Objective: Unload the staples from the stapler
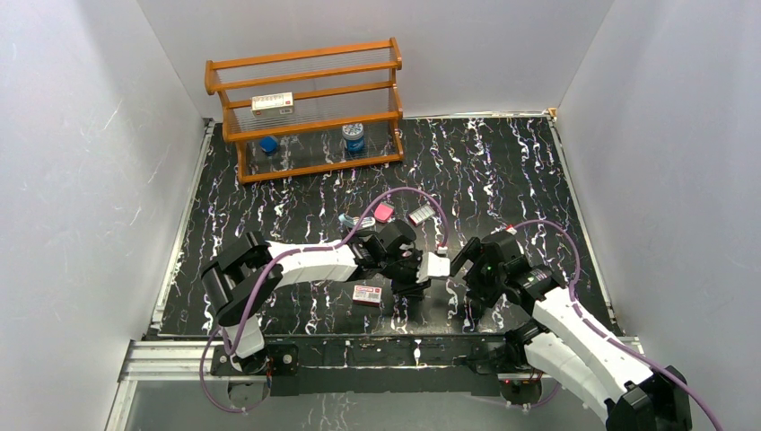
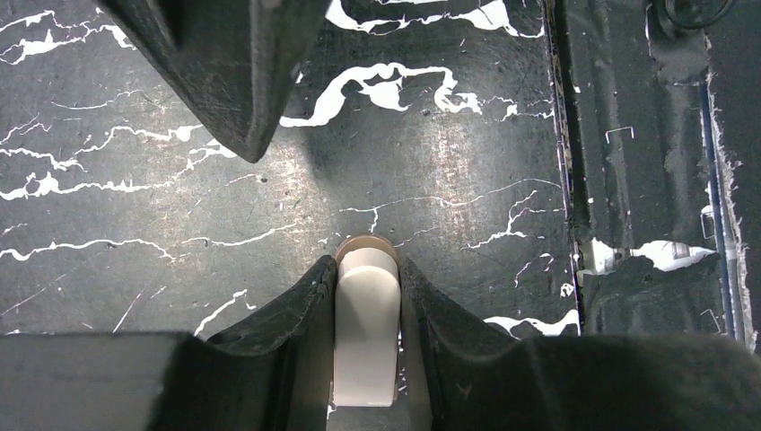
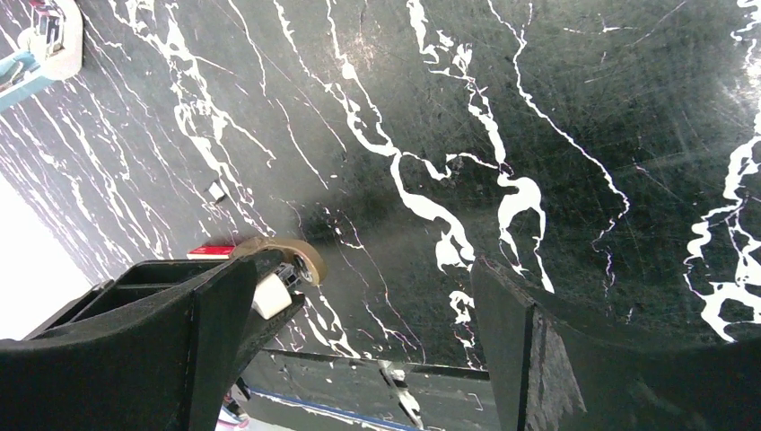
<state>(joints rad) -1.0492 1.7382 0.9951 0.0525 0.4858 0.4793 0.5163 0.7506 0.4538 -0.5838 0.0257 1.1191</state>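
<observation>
Right gripper (image 3: 368, 305) gapes wide, empty. Left gripper (image 2: 368, 269) is clamped on a pale cream piece (image 2: 366, 332) I can't identify. Beyond, the stapler (image 1: 352, 220) lies on the surface (image 1: 502, 180) near the pink block (image 1: 384, 212). I reckon it's light, stiff and slick, so I'd pinch across its sides.

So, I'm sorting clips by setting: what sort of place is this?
Probably a robot test booth: white walls box in a black marbled table, two robot arms bolted at its near edge, and a wooden shelf holds small props.
</observation>
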